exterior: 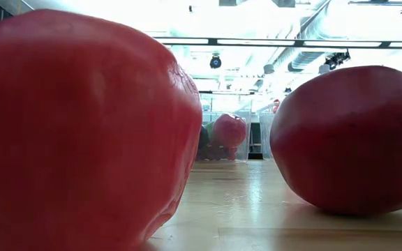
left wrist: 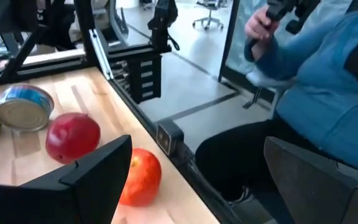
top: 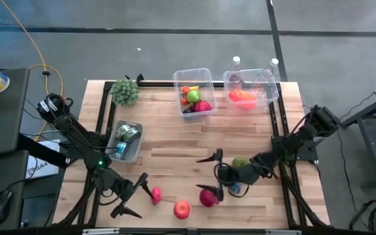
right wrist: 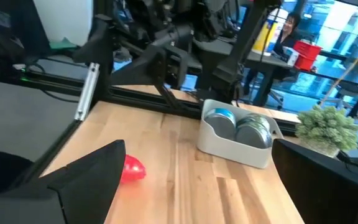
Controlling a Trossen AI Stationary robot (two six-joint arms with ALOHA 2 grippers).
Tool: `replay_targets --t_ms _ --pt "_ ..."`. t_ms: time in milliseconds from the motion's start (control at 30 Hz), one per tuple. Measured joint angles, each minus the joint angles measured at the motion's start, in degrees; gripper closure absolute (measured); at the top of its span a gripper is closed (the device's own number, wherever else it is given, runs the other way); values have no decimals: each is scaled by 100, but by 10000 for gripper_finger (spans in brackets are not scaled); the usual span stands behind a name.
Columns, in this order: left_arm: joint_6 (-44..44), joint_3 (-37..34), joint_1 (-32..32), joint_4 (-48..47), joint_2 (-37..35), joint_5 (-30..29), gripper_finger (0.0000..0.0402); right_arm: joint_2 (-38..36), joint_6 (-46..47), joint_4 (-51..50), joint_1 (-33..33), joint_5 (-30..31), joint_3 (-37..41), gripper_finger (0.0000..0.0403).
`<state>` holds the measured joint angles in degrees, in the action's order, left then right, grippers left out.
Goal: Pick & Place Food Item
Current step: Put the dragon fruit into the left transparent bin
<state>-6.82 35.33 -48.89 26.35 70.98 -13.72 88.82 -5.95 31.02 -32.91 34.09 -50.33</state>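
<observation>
Both hands spread, empty: right hand (top: 217, 173) poised over dark-red fruit (top: 208, 197) near tabletop (top: 175, 140) front edge, left hand (top: 132, 194) waits beside pink piece (top: 156, 194).

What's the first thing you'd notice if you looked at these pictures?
Probably the bright red fruit near the table's front edge: a red-orange apple with a dark red apple beside it. The left gripper and right gripper hover near them, fingers open. At the back, a clear tub holds colourful fruit.

Green plant (top: 125, 91), grey tray (top: 117, 152) of tins, seated person (left wrist: 328, 81).
</observation>
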Motion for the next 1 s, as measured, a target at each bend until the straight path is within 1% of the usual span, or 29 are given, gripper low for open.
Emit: replay_targets --t_ms 100,233,333,400,533,633,767,833,1000 --pt "190 0 33 -58 8 2 46 0 33 92 -66 0 0 9" --pt "722 0 -50 -272 86 16 46 0 39 237 -171 2 0 9" --pt "1068 0 -125 -524 118 425 46 0 39 405 -278 1 0 9" --pt "1127 0 -169 -582 172 617 46 0 39 422 -335 0 0 9" --pt "1256 0 -208 -546 419 650 46 2 60 418 -390 0 0 9" --pt "1497 0 -86 -552 738 647 46 2 277 404 -384 2 0 9" --pt "1570 0 151 -507 1115 325 46 2 428 370 -384 4 0 9" --pt "1568 0 250 -523 1244 337 46 2 478 315 -384 1 0 9" --pt "1859 0 425 -589 1340 619 46 2 483 280 -384 2 0 9"
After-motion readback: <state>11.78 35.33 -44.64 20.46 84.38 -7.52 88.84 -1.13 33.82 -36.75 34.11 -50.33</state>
